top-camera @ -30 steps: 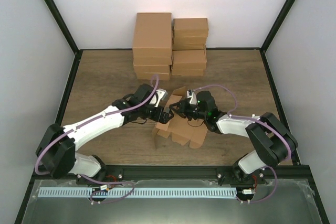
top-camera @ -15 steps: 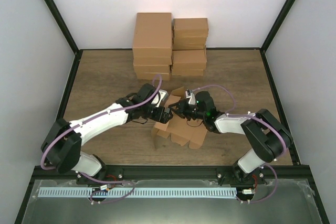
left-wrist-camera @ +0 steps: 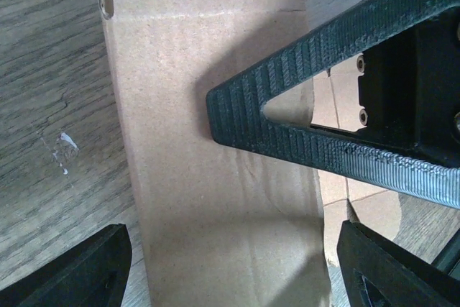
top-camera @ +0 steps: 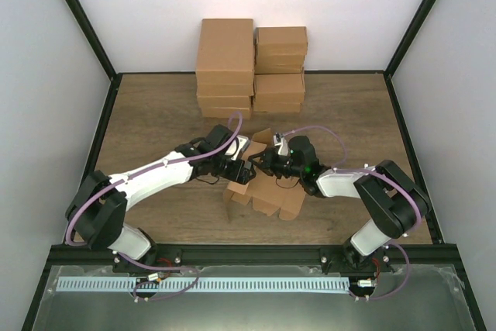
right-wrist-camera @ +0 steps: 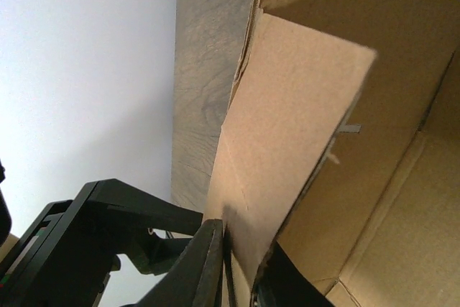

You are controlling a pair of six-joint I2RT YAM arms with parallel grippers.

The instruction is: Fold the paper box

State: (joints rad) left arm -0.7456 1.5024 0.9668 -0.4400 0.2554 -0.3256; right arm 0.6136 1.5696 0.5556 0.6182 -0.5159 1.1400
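Top view: my two grippers meet over the paper box [top-camera: 267, 198], and the contact spot is hidden beneath them. The box lies part-folded on the table [top-camera: 155, 129], centre, towards the near edge, with its flaps raised.

Right gripper [right-wrist-camera: 241, 272]: jaws nipped tight on one raised flap of the box, fingertips partly cut off at the frame bottom.

Left gripper [left-wrist-camera: 230, 267]: jaws wide, straddling a cardboard strip of the box. Only the two tips show, and I cannot tell whether they touch it.

Count: one paper box, two grippers, three stacks of brown cartons [top-camera: 225, 67] at the back; cartons per stack unclear
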